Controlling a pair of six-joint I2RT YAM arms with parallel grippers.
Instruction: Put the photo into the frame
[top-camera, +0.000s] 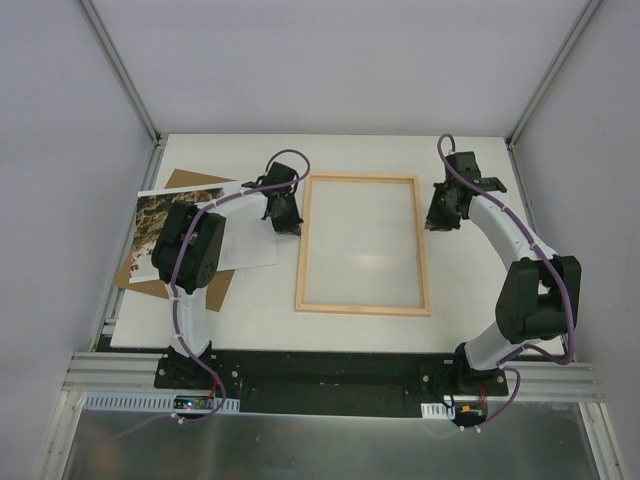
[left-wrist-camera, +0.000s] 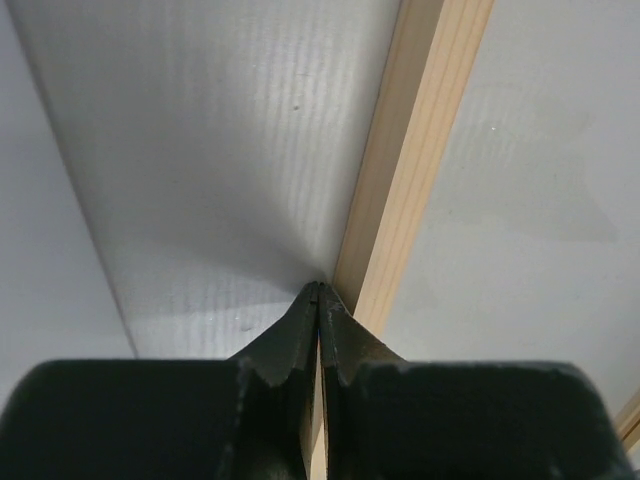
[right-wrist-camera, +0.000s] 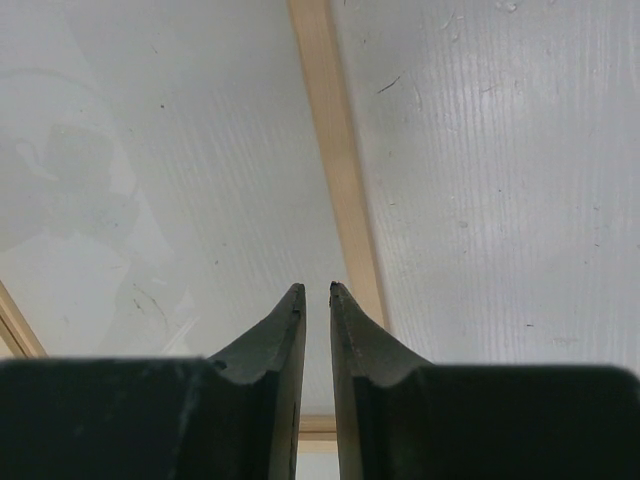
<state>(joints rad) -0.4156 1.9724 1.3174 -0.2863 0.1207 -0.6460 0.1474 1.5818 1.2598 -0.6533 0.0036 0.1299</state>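
The frame (top-camera: 362, 309), light wood strips round a clear pane, lies flat mid-table. The photo (top-camera: 160, 222), a rocky cliff print, lies at the left on a brown board, partly hidden by my left arm. My left gripper (top-camera: 285, 225) points down just outside the frame's left strip (left-wrist-camera: 420, 150). Its jaws are shut (left-wrist-camera: 318, 290), tips meeting over bare table beside that strip; no paper is pinched. My right gripper (top-camera: 440, 218) hangs by the frame's right strip (right-wrist-camera: 335, 150), its jaws (right-wrist-camera: 317, 290) a narrow gap apart and holding nothing.
The brown backing board (top-camera: 190, 181) lies under the photo near the table's left edge. A white sheet (top-camera: 250, 245) lies between the photo and the frame, under my left arm. Grey walls with metal rails close in the left, right and back sides.
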